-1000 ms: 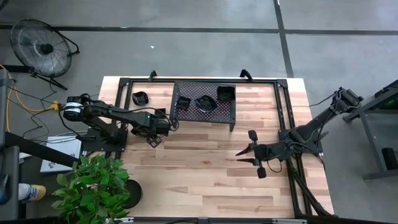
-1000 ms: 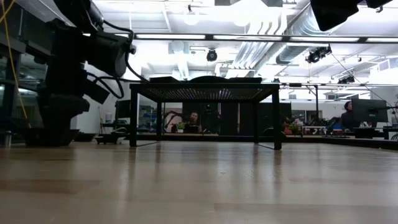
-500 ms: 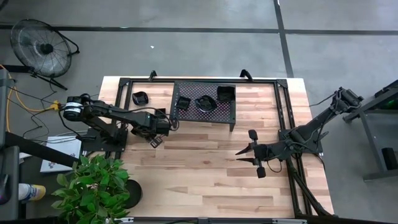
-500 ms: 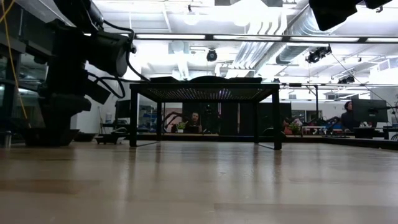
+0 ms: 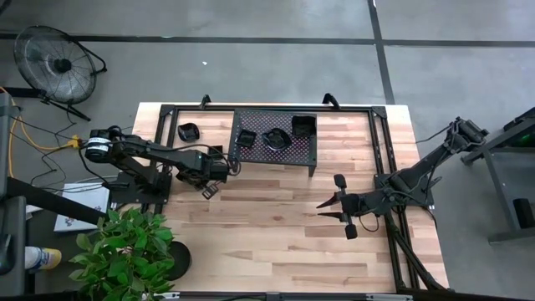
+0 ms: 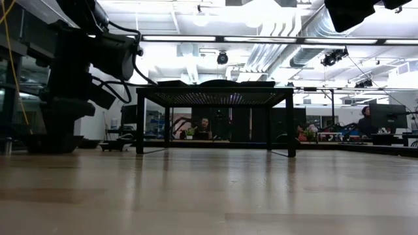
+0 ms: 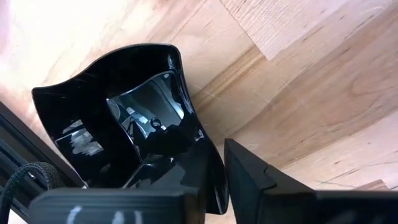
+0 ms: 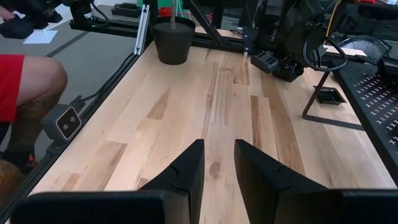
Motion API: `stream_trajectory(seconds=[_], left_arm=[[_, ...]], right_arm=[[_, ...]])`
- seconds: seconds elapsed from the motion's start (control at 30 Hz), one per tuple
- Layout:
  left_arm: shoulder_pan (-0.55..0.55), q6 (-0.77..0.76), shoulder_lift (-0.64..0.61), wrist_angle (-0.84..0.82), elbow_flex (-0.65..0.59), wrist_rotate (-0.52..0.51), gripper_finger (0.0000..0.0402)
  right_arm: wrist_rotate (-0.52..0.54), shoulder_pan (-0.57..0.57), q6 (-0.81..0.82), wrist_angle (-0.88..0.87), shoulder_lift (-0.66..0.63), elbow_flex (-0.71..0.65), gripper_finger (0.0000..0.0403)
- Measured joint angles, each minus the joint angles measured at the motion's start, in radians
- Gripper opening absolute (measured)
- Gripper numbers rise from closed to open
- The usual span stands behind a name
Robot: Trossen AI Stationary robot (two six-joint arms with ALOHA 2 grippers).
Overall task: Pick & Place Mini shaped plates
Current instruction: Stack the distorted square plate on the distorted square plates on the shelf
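Observation:
A glossy black mini plate (image 7: 118, 118) with a wavy square rim lies on the wood by the table's left frame rail. My left gripper (image 5: 209, 187) is down at it and shut on its rim. Three more mini plates (image 5: 276, 137) sit on top of the black mesh rack (image 5: 311, 149). Another plate (image 5: 189, 130) rests on the table left of the rack. My right gripper (image 5: 328, 206) waits open over the table's right half, with nothing between its fingers (image 8: 186, 168). My left gripper has the plate's rim wall (image 7: 211, 158) on the side nearest it. One finger is inside the hollow and the other finger (image 7: 255, 177) is outside. The fingers come down steeply from above. The plate's bottom looks to be on the wood.
The black frame rail (image 5: 159, 142) runs along the table's left and far sides, close to the held plate. A potted plant (image 5: 125, 251) stands at the near left corner. A person's leg (image 8: 25, 93) shows beyond the table edge. Bare wood (image 5: 267, 226) spreads between the arms.
My left gripper's fingers have drawn together on the plate's rim while the arm stayed in place. The plate has not moved.

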Motion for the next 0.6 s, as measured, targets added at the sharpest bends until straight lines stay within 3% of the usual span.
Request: stream_trajectory(seconds=[0.23,0.6], left_arm=[[0.000,0.017,0.000,-0.003,0.000,0.001,0.0005],[0.000,0.112,0.000,-0.072,0.054,0.009,0.0001]], right_arm=[[0.000,0.000,0.000,0.000,0.000,0.000,0.0083],[0.003,0.000,0.000,0.000,0.000,0.000,0.0083]])
